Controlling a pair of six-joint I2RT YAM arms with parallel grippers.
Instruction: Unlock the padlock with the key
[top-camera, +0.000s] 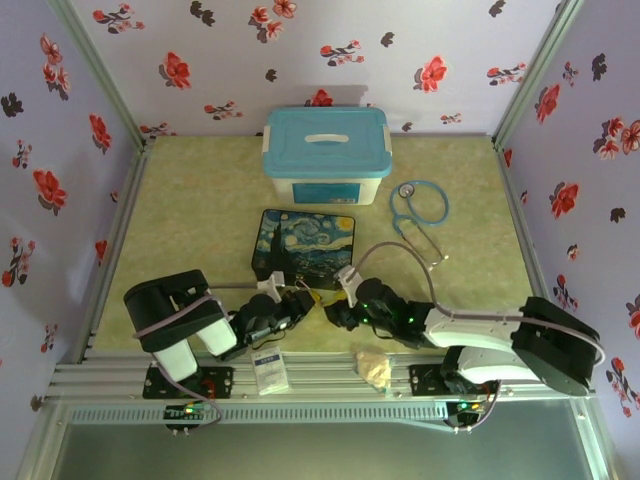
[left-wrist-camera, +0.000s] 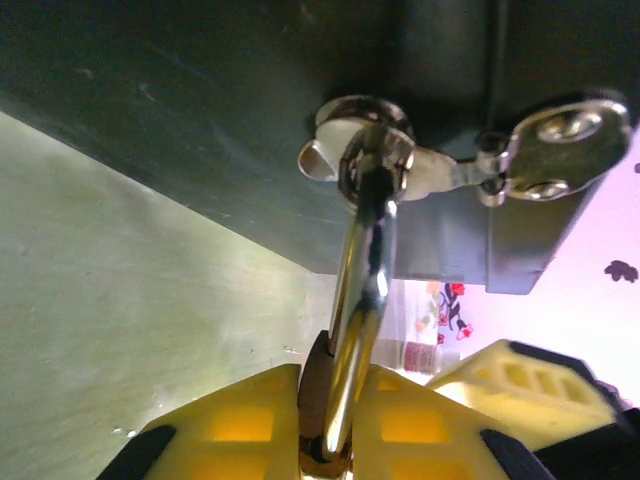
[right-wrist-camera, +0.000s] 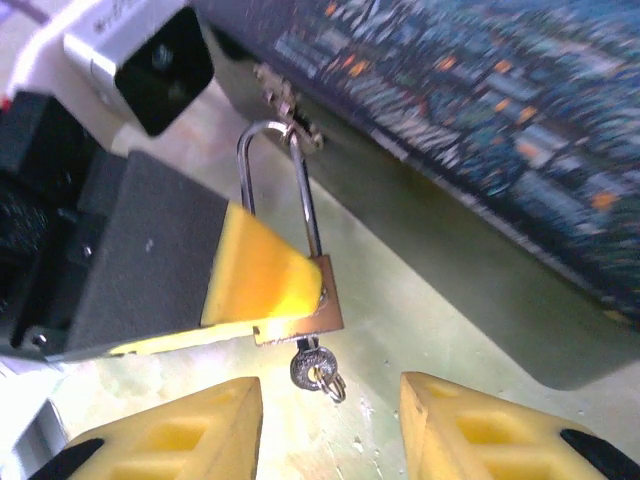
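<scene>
Gripper-wise: got left gripper (left-wrist-camera: 325, 425) clamped on the padlock (right-wrist-camera: 325, 300) hanging off the box clasp (right-wrist-camera: 290, 115), right gripper (right-wrist-camera: 330, 430) open just short of the key (right-wrist-camera: 316, 368) underneath. Looks tiny, stiff, slippery; better pinch the flat head.

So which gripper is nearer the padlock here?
Left. The left gripper is shut on the padlock; the right gripper sits open just short of it, fingers either side of the key hanging from its keyhole, touching neither.
</scene>
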